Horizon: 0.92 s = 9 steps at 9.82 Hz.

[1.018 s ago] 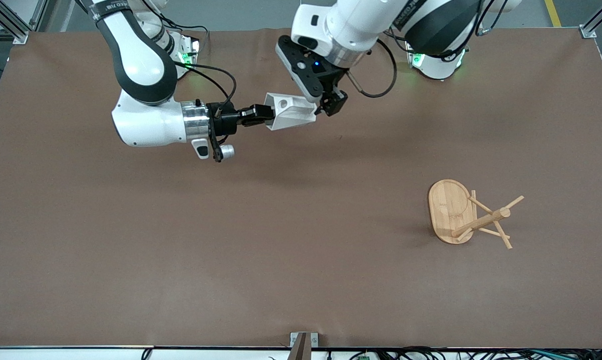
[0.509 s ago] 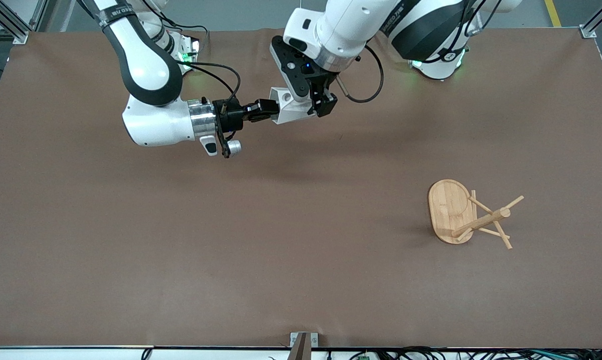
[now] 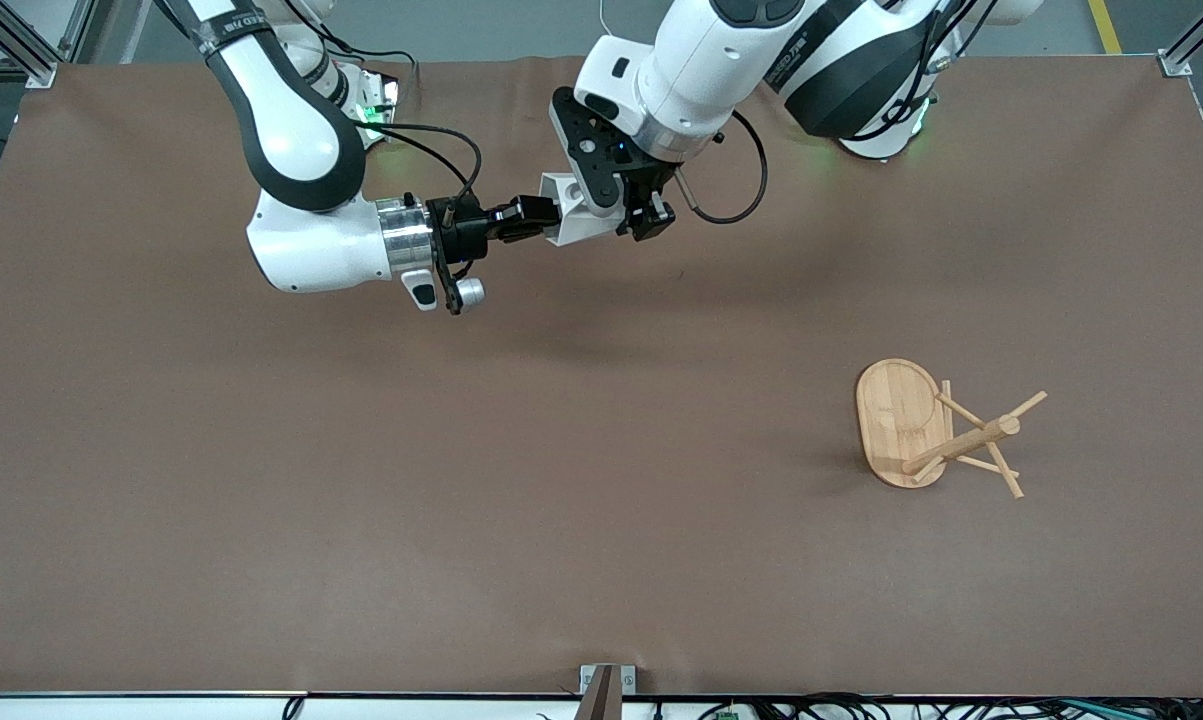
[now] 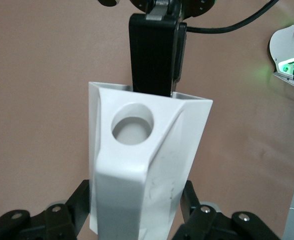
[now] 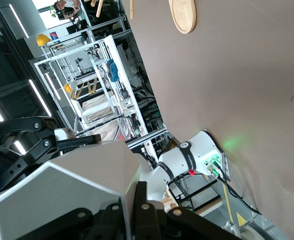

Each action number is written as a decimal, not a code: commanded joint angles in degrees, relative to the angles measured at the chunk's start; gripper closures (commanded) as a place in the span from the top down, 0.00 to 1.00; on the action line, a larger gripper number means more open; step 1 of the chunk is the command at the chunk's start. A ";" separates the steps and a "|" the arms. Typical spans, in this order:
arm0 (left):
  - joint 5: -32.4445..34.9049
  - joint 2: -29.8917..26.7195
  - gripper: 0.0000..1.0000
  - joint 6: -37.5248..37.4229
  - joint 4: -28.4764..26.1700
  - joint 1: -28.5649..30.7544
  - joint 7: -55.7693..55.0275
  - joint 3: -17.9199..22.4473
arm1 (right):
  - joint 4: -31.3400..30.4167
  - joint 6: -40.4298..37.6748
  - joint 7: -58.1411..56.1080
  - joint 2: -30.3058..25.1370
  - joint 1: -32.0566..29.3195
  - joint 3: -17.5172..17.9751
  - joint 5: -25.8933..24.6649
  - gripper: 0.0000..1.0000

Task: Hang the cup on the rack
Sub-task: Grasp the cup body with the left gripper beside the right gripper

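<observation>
The white faceted cup (image 3: 576,205) is held in the air between both grippers, over the table's robot-side middle. My right gripper (image 3: 536,212) is shut on its rim wall, one finger (image 4: 154,50) inside the mouth. My left gripper (image 3: 643,212) straddles the tapering body near the base, with its fingers (image 4: 82,200) against both sides. The handle tab with its round hole (image 4: 132,122) faces the left wrist camera. The cup also shows in the right wrist view (image 5: 72,180), clamped by the right gripper (image 5: 129,210). The bamboo rack (image 3: 946,435) is far from both grippers.
The rack stands toward the left arm's end of the table, nearer the front camera; its oval base (image 3: 896,415) and slanted pegs (image 3: 1006,480) look tipped sideways. It shows small in the right wrist view (image 5: 182,15). Brown table cloth (image 3: 561,480) lies around it.
The left gripper moved in from the cup's base end until it straddles the body. The right gripper and cup shifted slightly toward the robots. The rack has not moved.
</observation>
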 commanded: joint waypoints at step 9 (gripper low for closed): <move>0.23 0.37 0.00 -0.48 -1.80 3.89 2.77 0.27 | 3.25 -0.90 4.71 -1.10 -6.97 -0.85 -9.71 1.00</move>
